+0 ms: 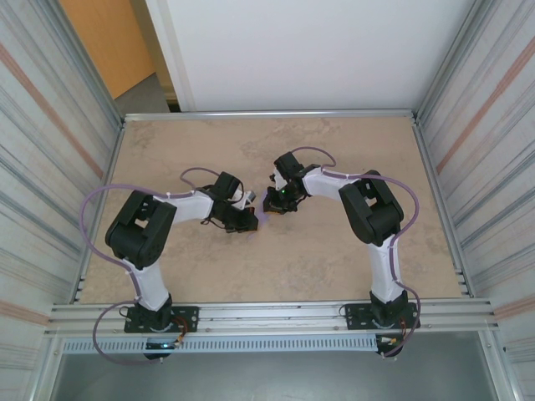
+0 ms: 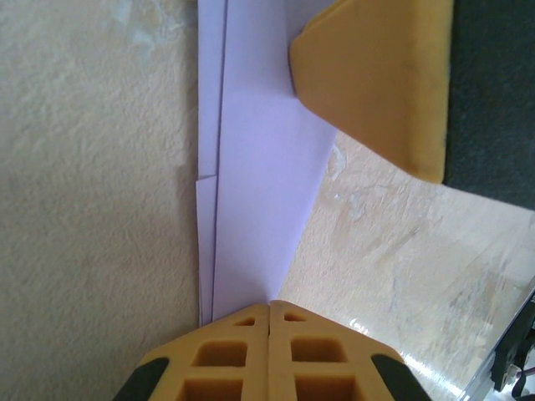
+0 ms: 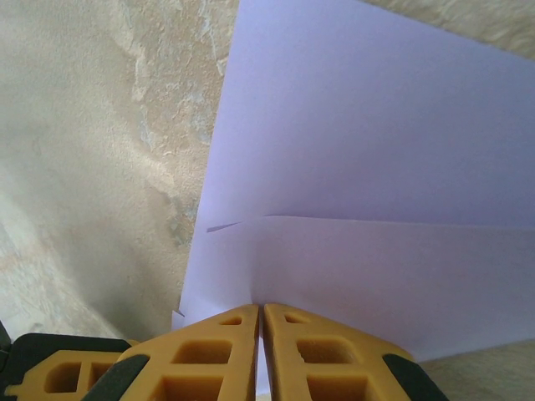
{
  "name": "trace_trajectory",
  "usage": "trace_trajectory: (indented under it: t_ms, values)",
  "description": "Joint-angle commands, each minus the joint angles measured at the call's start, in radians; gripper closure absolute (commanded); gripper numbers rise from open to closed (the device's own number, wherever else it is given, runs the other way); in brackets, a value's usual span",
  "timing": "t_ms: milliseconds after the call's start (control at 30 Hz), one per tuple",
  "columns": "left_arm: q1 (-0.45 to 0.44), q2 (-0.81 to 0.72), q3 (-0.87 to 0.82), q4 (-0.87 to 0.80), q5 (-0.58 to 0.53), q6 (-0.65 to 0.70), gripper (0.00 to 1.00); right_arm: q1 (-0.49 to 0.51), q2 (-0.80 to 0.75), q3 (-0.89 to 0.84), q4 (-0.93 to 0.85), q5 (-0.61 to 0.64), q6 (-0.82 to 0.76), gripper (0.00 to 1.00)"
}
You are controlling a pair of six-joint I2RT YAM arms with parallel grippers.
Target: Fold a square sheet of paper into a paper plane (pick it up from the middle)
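The paper plane (image 2: 259, 167) is a pale lilac folded paper, narrow and pointed, with layered edges along one side. It lies low over the tan table between both grippers. My left gripper (image 2: 269, 305) is shut, with the plane's pointed end running into its fingertips. My right gripper (image 3: 261, 307) is shut on the wider folded part of the plane (image 3: 359, 167), and lilac shows in the seam between its fingers. One right finger (image 2: 376, 75) rests over the paper. From above, the left gripper (image 1: 251, 219) and right gripper (image 1: 272, 203) meet at mid-table around a sliver of the plane (image 1: 262, 215). An unfolded square sheet is out of view.
The tan mottled table (image 1: 334, 259) is boxed in by metal rails and ribbed side walls (image 1: 50, 167). Both arm bases sit at the near edge, with lilac cables looping off each arm.
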Motion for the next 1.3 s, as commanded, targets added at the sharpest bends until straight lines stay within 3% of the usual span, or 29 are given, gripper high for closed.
trace_trajectory:
  t_ms: [0, 533, 700, 867, 1133, 1267]
  values:
    - [-0.018, -0.001, -0.030, -0.241, -0.048, 0.048, 0.98, -0.003, 0.117, -0.055, -0.129, 0.174, -0.022, 0.86]
    - [-0.023, -0.147, -0.178, -0.286, -0.087, -0.001, 0.98, -0.001, 0.109, -0.053, -0.132, 0.161, -0.023, 0.86]
    - [-0.024, -0.260, -0.139, -0.297, -0.118, -0.017, 0.98, 0.009, 0.079, -0.057, -0.128, 0.128, -0.015, 0.86]
    - [-0.021, -0.346, -0.101, -0.204, -0.146, -0.057, 0.96, 0.031, 0.034, -0.071, -0.101, 0.086, 0.010, 0.85]
    - [-0.016, -0.185, -0.044, 0.046, -0.028, -0.191, 0.96, 0.030, 0.001, -0.070, -0.040, 0.008, 0.031, 0.84]
    - [-0.017, -0.100, -0.007, 0.096, -0.026, -0.220, 0.97, 0.018, -0.017, -0.074, -0.012, -0.020, 0.031, 0.84]
